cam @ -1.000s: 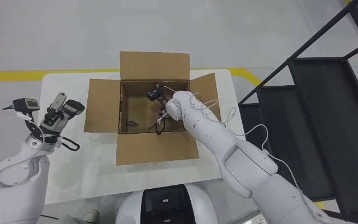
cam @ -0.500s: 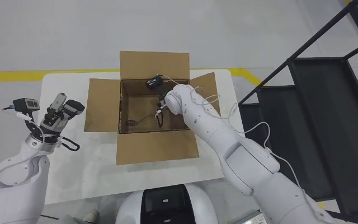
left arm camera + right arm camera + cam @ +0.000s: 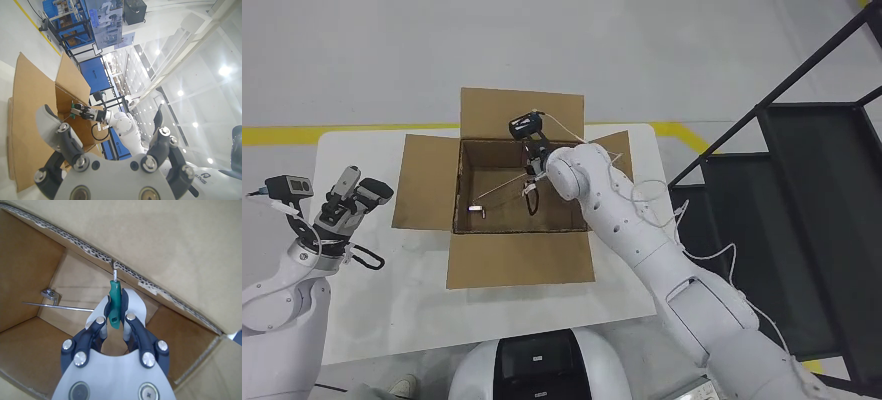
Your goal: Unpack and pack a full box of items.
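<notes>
- The green plastic-handled T-shaped metal key (image 3: pixel 115 302) sits in the right claw (image 3: pixel 116 295), which is closed tightly on the handle. It is inside the open brown cardboard box (image 3: pixel 522 262), raised above the box floor near the far wall.
- The key's short metal end points at the corrugated edge of that wall, just beside it. Its long thin shaft runs sideways across the box interior.
- One small grey metal bracket with holes (image 3: pixel 49 294) lies on the box floor near a corner, under the shaft's far end.
- The box has all four flaps folded outward and rests on the white tabletop (image 3: pixel 392 290), around its middle.
- The left claw (image 3: pixel 102 108) hangs over the tabletop's left edge, well apart from the box. Its fingers are spread wide and hold nothing.
- The floor around is pale grey with one yellow line (image 3: pixel 342 131) behind the tabletop. A dark metal staircase (image 3: pixel 802 190) stands to the right.
- Count: one box, one key, one bracket, two claws.
</notes>
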`<action>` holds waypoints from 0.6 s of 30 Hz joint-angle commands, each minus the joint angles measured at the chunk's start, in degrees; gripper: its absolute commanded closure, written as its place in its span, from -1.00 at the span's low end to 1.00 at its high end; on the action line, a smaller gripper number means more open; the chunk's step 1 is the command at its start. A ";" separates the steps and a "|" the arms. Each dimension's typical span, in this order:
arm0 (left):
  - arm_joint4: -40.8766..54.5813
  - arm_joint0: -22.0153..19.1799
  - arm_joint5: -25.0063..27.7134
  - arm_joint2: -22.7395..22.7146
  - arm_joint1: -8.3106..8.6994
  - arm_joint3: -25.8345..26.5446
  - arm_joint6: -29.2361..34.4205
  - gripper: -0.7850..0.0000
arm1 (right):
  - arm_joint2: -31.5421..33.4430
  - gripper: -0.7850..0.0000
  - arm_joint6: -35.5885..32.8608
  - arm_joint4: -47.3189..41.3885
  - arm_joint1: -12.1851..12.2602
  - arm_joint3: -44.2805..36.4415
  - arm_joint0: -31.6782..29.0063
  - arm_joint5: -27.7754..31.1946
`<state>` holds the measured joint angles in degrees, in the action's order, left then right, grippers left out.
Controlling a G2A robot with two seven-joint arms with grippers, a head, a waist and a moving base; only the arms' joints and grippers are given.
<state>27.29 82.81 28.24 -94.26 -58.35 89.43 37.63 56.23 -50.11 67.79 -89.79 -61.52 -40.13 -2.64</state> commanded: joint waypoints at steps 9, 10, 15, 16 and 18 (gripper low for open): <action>0.00 0.00 0.00 0.00 0.00 0.00 0.00 -1.00 | 10.09 1.00 -6.59 5.70 3.79 -25.14 -12.95 1.09; 0.00 0.00 0.00 0.00 0.00 0.00 0.00 -1.00 | 11.00 1.00 -6.62 5.83 4.02 -26.89 -13.89 1.11; 0.00 0.00 0.00 0.00 0.00 0.00 0.00 -1.00 | 16.34 1.00 -6.35 3.68 5.00 -35.07 -18.53 1.62; 0.00 0.00 0.00 0.00 0.00 0.00 0.00 -1.00 | 17.55 1.00 -6.35 3.18 5.21 -36.62 -19.54 1.88; 0.00 0.00 0.00 0.00 0.00 0.00 0.00 -1.00 | 20.30 1.00 -6.29 1.60 5.62 -39.64 -21.80 2.12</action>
<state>27.29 82.81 28.24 -94.26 -58.35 89.43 37.63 75.02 -56.39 70.14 -84.37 -99.61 -60.78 -0.61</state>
